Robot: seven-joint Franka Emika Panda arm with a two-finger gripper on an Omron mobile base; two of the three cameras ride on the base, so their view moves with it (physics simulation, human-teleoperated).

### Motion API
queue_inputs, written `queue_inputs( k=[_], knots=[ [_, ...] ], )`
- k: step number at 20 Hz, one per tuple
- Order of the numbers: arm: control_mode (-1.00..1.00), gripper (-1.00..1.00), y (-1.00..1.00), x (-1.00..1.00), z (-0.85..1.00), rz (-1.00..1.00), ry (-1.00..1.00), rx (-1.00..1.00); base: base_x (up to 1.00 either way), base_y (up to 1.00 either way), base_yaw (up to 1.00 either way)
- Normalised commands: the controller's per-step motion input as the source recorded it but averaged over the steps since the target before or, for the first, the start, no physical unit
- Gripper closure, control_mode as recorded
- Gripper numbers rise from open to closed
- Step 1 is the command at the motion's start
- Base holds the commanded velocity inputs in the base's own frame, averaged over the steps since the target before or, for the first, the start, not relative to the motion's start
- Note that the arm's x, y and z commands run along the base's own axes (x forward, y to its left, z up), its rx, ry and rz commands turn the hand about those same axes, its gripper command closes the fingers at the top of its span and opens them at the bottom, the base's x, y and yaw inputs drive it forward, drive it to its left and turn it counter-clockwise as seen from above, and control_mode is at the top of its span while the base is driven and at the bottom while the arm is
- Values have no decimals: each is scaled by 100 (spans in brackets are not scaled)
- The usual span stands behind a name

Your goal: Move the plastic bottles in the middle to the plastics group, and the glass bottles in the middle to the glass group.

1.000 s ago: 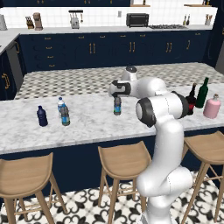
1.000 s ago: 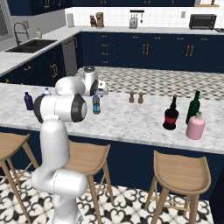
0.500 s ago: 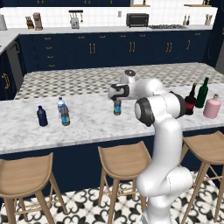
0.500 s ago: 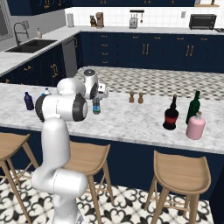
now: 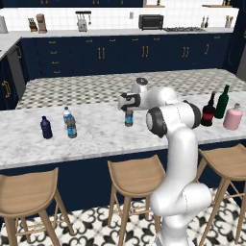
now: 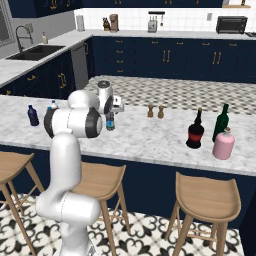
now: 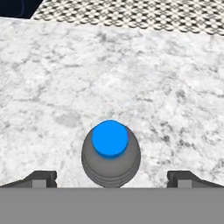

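A small grey-tinted plastic bottle (image 5: pixel 129 118) (image 6: pixel 110 121) with a blue label band stands upright mid-counter. My gripper (image 5: pixel 128 108) (image 6: pixel 111 112) hangs just above it, pointing down. In the hand view its blue cap and grey shoulders (image 7: pixel 110 152) lie between my wide-apart fingertips (image 7: pixel 42 178), so the gripper (image 7: pixel 112 179) is open. At the left, a second grey-tinted bottle (image 5: pixel 71 128) stands beside the navy bottle (image 5: pixel 46 128) (image 6: pixel 32 115) and the pale water bottle (image 5: pixel 67 115). At the right, the dark red-labelled bottle (image 5: pixel 208 110) (image 6: pixel 195 131) stands by the green bottle (image 5: pixel 221 102) (image 6: pixel 220 123) and the pink bottle (image 5: pixel 233 116) (image 6: pixel 223 144).
Two small brown shakers (image 6: pixel 150 110) stand on the counter behind the middle bottle. The marble counter (image 5: pixel 101 137) has a patterned tile floor behind it. Wooden stools (image 5: pixel 135 175) line its front edge.
My gripper has sunk slightly toward the middle plastic bottle. The bottles have not moved.
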Motion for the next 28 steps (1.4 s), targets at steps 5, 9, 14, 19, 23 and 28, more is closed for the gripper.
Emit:
queue_inputs(
  k=[5, 9, 14, 19, 23, 28],
  knots=[
    [-100, -100, 0, 13, -15, 3, 1, 0, 0, 0, 0],
    [-100, -100, 0, 20, -18, 3, 0, 0, 0, 0, 0],
    [-100, -100, 0, 11, -2, 1, 0, 0, 0, 0, 0],
    [-100, 100, 0, 0, 0, 0, 0, 0, 0, 0, 0],
    [-100, 100, 0, 0, 0, 0, 0, 0, 0, 0, 0],
    [-100, 100, 7, -30, 5, 2, -5, 0, 0, 0, 0]
  ],
)
